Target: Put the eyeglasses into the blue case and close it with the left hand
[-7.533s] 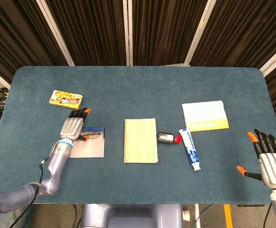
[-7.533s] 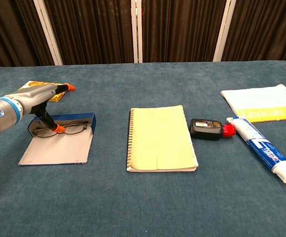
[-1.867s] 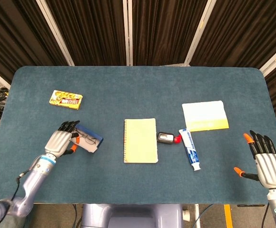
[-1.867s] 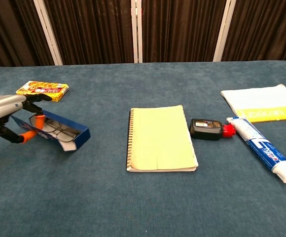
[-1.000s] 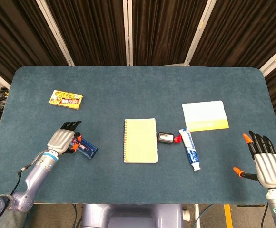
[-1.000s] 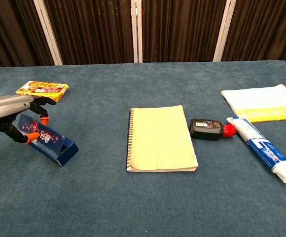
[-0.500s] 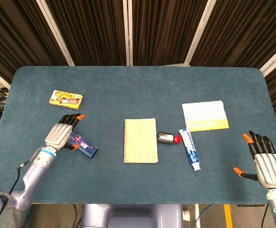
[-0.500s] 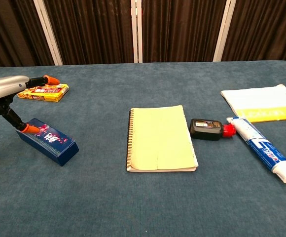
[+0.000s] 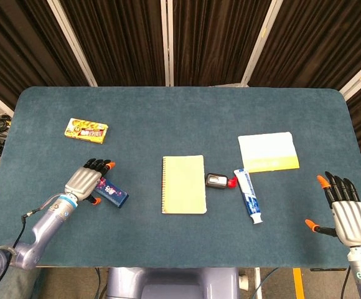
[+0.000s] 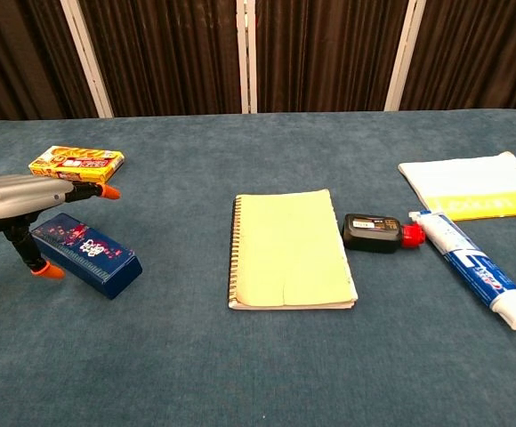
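The left hand (image 10: 27, 200) has lowered over the closed blue case (image 10: 86, 253), fingers flat and spread, gripping nothing, thumb beside it on the table (image 9: 180, 118).

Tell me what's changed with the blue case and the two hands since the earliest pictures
The blue case, open before with the eyeglasses lying in it, is now closed and lies turned at an angle. The left hand folded the lid over, let go, and now hovers over the case's left end with fingers spread. The right hand stayed open at the table's right edge; notebook, toothpaste and the rest kept their places.
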